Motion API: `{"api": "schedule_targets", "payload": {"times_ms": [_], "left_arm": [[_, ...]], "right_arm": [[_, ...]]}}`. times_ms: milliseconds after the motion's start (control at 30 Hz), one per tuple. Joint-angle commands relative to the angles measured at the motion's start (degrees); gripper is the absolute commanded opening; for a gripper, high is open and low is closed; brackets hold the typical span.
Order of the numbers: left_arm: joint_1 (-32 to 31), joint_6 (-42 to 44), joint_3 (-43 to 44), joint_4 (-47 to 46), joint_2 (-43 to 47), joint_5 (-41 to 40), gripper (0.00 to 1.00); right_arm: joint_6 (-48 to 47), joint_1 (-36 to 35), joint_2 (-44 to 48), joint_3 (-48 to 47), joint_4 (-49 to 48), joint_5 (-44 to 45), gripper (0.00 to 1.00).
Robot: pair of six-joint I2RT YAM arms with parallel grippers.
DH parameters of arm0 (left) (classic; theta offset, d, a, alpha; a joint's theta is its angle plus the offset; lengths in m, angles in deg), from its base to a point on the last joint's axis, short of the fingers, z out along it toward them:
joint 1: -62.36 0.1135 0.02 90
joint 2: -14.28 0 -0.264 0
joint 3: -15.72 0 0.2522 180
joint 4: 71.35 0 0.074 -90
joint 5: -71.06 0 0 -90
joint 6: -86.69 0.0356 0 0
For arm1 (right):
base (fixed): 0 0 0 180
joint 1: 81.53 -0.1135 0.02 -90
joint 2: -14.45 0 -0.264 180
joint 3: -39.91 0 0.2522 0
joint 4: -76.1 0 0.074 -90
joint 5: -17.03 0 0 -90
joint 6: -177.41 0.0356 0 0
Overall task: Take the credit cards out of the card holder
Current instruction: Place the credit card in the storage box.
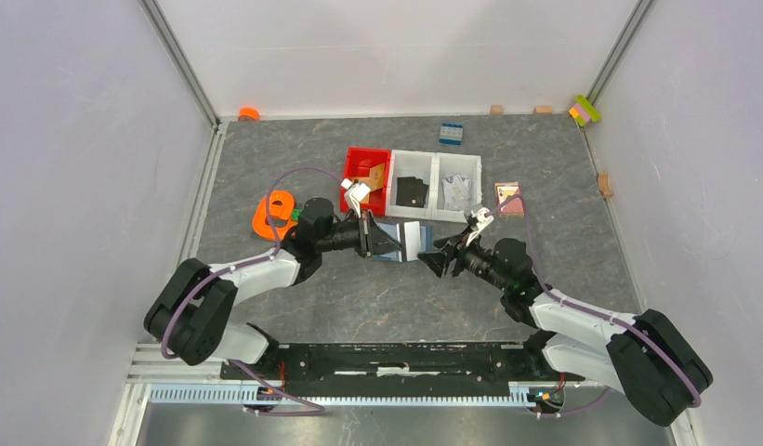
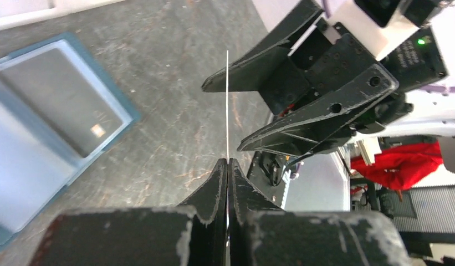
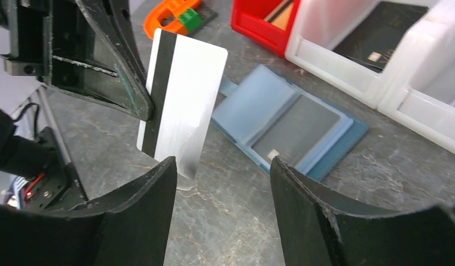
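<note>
Grey table [image 1: 359,307] holding a red bin [image 1: 366,151] beside two white bins [image 1: 434,158], blue brick [image 1: 451,133] behind, orange piece [image 1: 275,216] left, open card holder [image 1: 414,238] between left gripper [image 1: 388,243] and right gripper [image 1: 431,253].

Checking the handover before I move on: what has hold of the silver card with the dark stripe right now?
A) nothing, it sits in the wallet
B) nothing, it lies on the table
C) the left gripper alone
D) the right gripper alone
C: the left gripper is pinched shut on the edge of the silver card and holds it upright above the table, while the right gripper stands open and is not clamped on it.
</note>
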Motion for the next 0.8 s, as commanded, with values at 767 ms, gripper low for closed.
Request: {"api": "schedule_targets", "payload": {"times_ms": [767], "left_arm": [[-4.58, 1.22, 0.38, -10.26, 1.92, 5.09, 0.03]], "right_arm": [[8.7, 0.05, 2.26, 5.81, -23.77, -10.53, 0.44]]}}
